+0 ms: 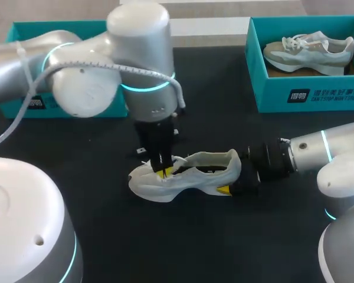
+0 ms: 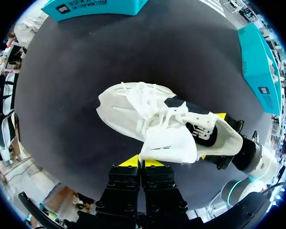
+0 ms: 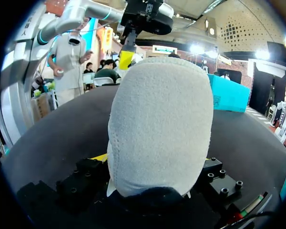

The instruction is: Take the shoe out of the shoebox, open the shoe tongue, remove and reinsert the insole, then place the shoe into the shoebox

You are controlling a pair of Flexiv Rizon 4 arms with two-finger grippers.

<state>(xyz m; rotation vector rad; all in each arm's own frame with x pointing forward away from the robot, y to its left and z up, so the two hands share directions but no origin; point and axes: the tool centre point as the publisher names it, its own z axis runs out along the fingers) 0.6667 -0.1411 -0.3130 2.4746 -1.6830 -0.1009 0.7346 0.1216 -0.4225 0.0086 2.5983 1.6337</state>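
Note:
A white shoe (image 1: 186,174) lies on its sole in the middle of the black table, toe to the left. My left gripper (image 1: 164,171) comes straight down on it and is shut on the edge of the shoe tongue (image 2: 169,143), which is lifted towards the left gripper (image 2: 142,162). My right gripper (image 1: 231,187) holds the shoe at the heel from the right. In the right wrist view the grey heel (image 3: 159,119) fills the space between the right gripper's (image 3: 155,179) fingers, which press it from both sides. The black insole shows inside the shoe.
A teal shoebox (image 1: 307,97) at the back right holds a second, grey-white shoe (image 1: 310,52). Another teal shoebox (image 1: 23,35) stands at the back left, partly behind my left arm. Bare black table lies in front of the shoe.

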